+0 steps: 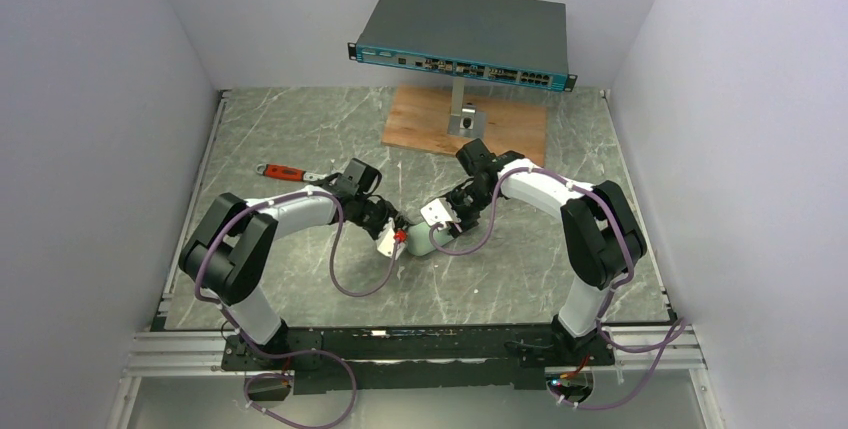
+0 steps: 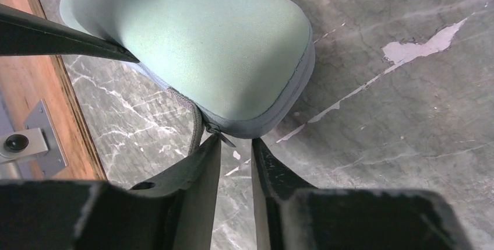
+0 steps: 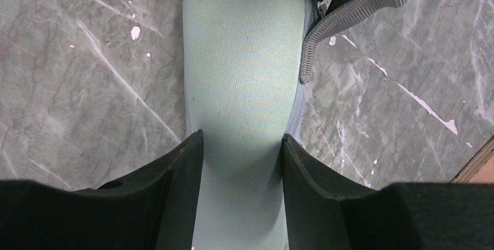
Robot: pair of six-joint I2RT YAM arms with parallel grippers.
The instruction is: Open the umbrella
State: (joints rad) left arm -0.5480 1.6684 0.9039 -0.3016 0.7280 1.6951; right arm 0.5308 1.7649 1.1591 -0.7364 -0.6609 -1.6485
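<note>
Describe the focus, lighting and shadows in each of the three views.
Top external: light even and soft, shadows faint, everything sharp. Left wrist: the mint-green case carries a soft sheen; the left tool is dark and blurred at the bottom. Right wrist: the case's weave is crisp mid-frame; the right tool is dark, soft-edged.

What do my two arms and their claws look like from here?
Left arm and right arm: white rounded links with bulky black joint housings. A purple-grey cable loops loosely along each. The left claw and right claw have matte black tapered fingers; a small white plate sits by each.
</note>
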